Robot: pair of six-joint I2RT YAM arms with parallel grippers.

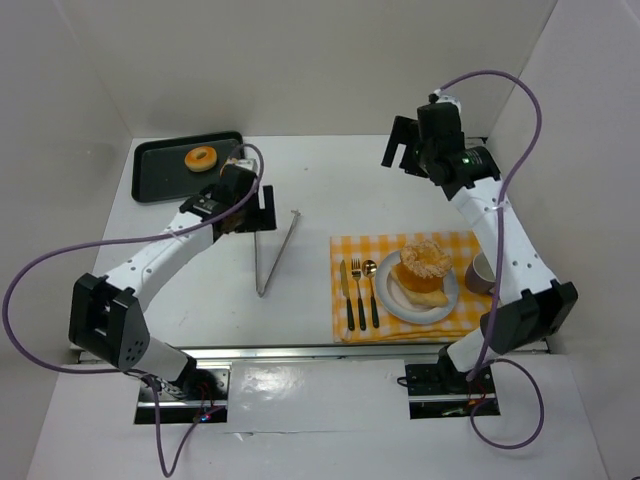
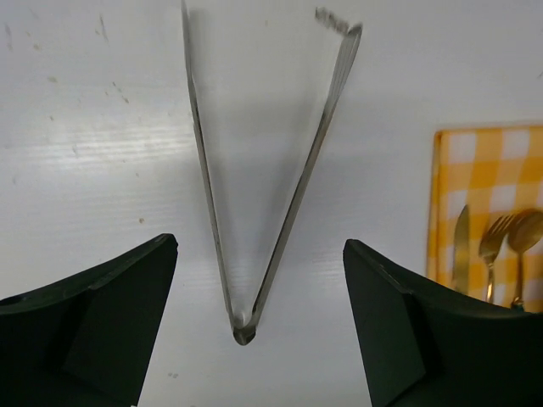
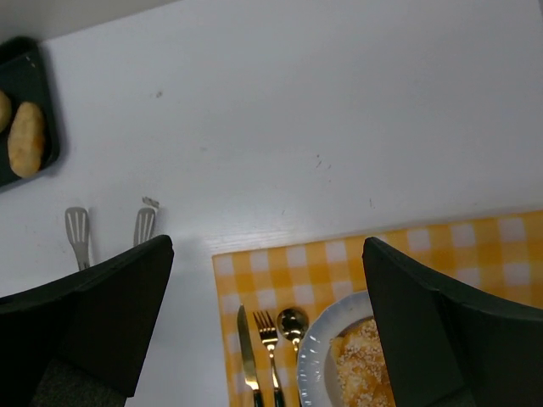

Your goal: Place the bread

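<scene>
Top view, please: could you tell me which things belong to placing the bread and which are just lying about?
For the job: tongs, tray, bread on the tray, plate, bread on the plate.
Lying about: knife, fork, spoon, cup, checked cloth.

Knife (image 1: 346, 293), fork (image 1: 358, 292), spoon (image 1: 371, 290) side by side on yellow-chk mat (image 1: 350, 250), cup (image 1: 483, 272) at mat's rt edge

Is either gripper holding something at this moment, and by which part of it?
Nothing is held. The left gripper is open, with the tongs lying free on the table below it. The right gripper is open and empty.
</scene>
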